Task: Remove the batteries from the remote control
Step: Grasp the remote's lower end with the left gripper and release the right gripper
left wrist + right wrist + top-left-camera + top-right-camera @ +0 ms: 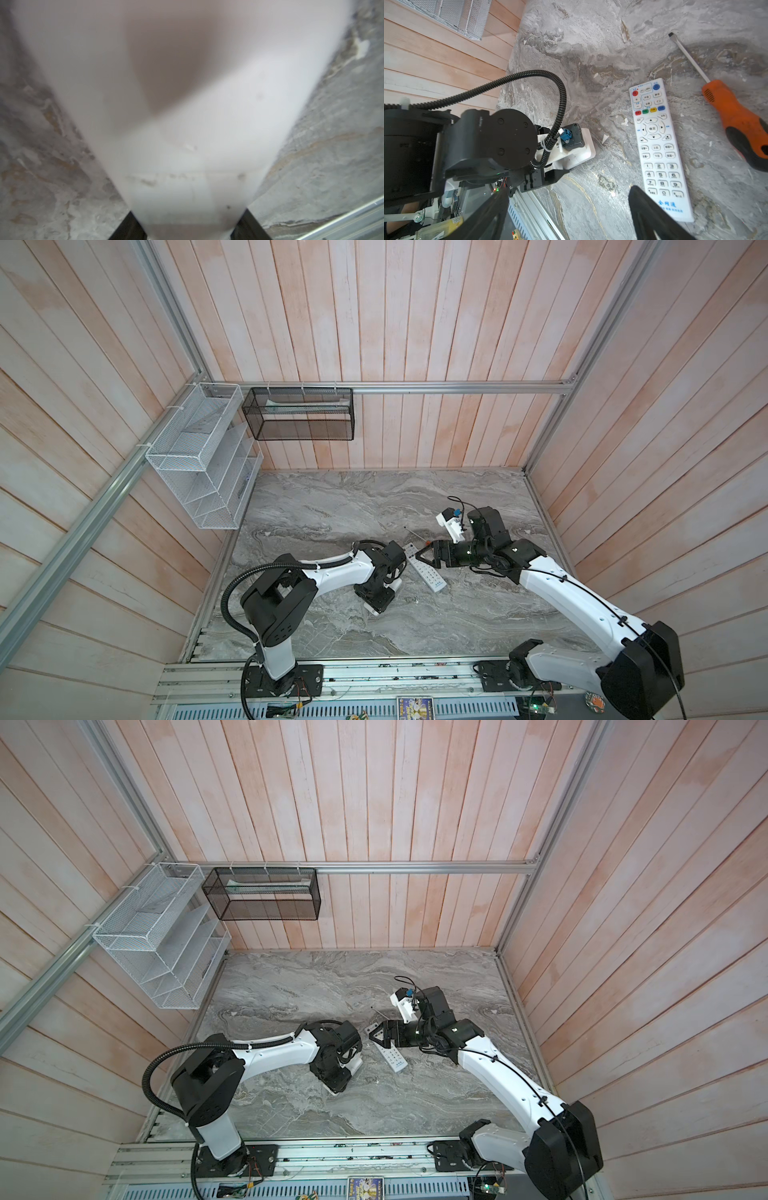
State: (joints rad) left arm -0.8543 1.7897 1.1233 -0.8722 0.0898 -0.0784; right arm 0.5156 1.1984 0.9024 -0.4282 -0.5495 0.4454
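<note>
Grey marble table (332, 506), wood-plank walls (415, 323); R gripper (419, 558) wide open, empty; L gripper (189, 226) clamps blurry white item (187, 124).

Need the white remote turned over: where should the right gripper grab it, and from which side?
Probably grip the white remote across its narrow width at the number pad, coming from above. It lies flat, buttons up, with both long edges bare there; the screwdriver lies nearer the other end.

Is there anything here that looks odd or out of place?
The remote lies buttons-up on the table, so its back faces down. A blurred white object between the left fingers fills the left wrist view.
</note>
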